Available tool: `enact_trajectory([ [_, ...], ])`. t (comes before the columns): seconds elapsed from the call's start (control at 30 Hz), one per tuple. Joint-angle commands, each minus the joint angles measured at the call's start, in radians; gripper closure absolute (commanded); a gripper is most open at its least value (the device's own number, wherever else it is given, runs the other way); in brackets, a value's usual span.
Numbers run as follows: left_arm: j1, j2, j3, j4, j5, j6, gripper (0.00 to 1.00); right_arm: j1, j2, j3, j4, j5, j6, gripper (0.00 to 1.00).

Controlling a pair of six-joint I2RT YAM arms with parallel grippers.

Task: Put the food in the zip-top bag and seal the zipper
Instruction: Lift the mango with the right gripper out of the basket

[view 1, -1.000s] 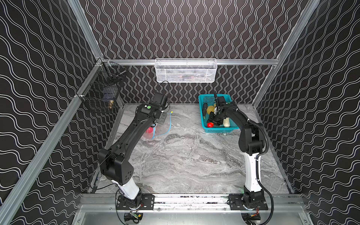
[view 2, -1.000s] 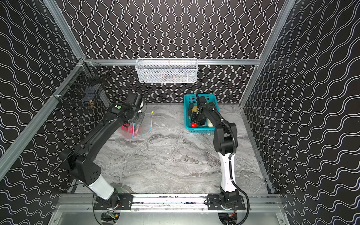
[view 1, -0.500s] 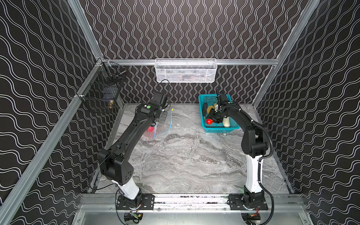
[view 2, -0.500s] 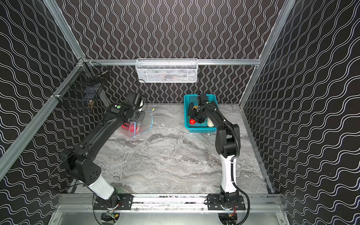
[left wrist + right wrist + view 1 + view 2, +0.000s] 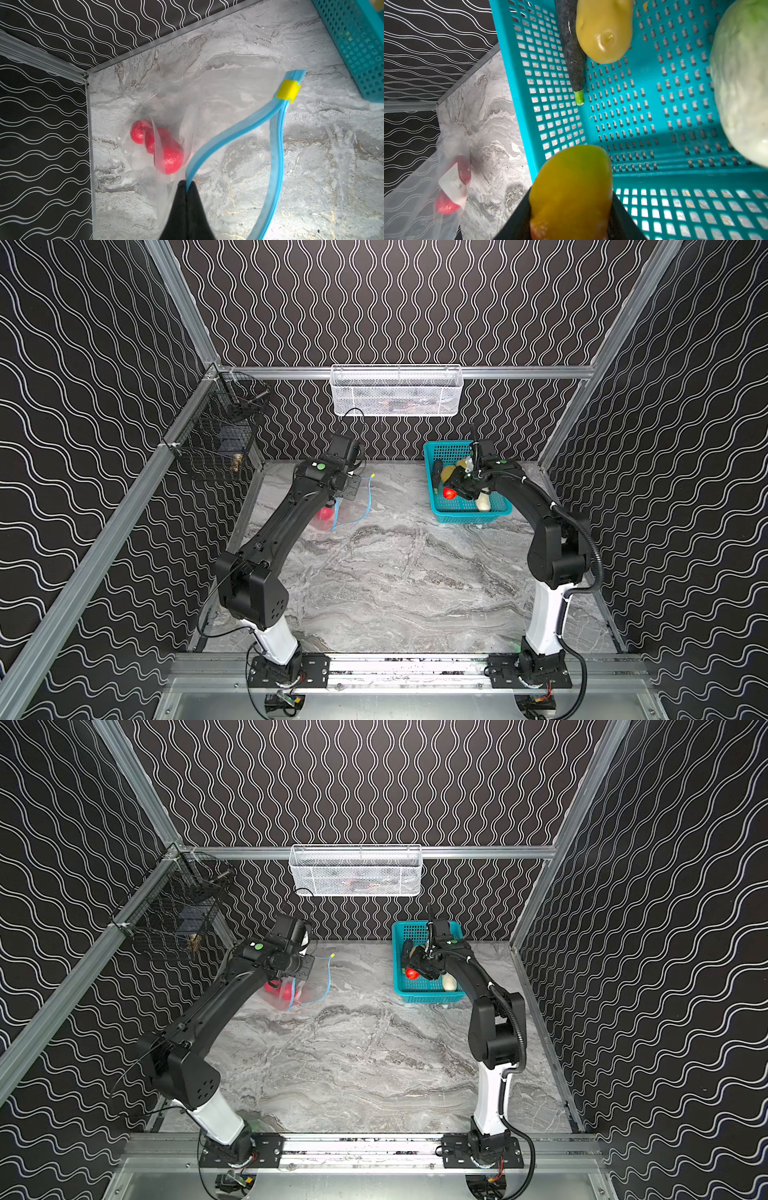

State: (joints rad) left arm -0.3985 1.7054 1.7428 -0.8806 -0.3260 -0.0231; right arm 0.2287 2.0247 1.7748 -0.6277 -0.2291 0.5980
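Two tomatoes lie inside the zip-top bag, left of centre in the left wrist view, smeared by film folds. In both top views the left arm covers most of the bag. Left gripper is pinched tight on the zipper, mouth gaping, yellow slider upper right. Bare marble table fills mid-frame between the arms. Right side: teal basket by the back wall. Right gripper is half open and clamped on a rounded piece, red from above and yellow-green up close. Potato and cucumber are cropped at the top edge, radish at the right.
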Motion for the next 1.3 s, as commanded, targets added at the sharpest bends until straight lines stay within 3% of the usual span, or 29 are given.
enact_trajectory([
  [0.0, 0.0, 0.003, -0.003, 0.087, 0.011, 0.042, 1.0, 0.0, -0.034, -0.025, 0.063, 0.02, 0.02, 0.64],
  [0.23, 0.0, -0.009, -0.067, 0.192, -0.025, 0.088, 1.0, 0.001, -0.075, -0.074, 0.126, -0.016, 0.053, 0.64],
  [0.43, 0.001, 0.01, -0.071, 0.171, 0.023, 0.024, 1.0, 0.003, -0.096, -0.079, 0.153, -0.035, 0.072, 0.64],
  [0.83, 0.0, 0.034, -0.069, 0.151, 0.071, 0.018, 1.0, 0.045, -0.154, -0.116, 0.24, -0.068, 0.111, 0.63],
  [1.27, 0.0, 0.043, -0.059, 0.144, 0.063, 0.012, 1.0, 0.137, -0.146, -0.093, 0.318, -0.069, 0.095, 0.61],
])
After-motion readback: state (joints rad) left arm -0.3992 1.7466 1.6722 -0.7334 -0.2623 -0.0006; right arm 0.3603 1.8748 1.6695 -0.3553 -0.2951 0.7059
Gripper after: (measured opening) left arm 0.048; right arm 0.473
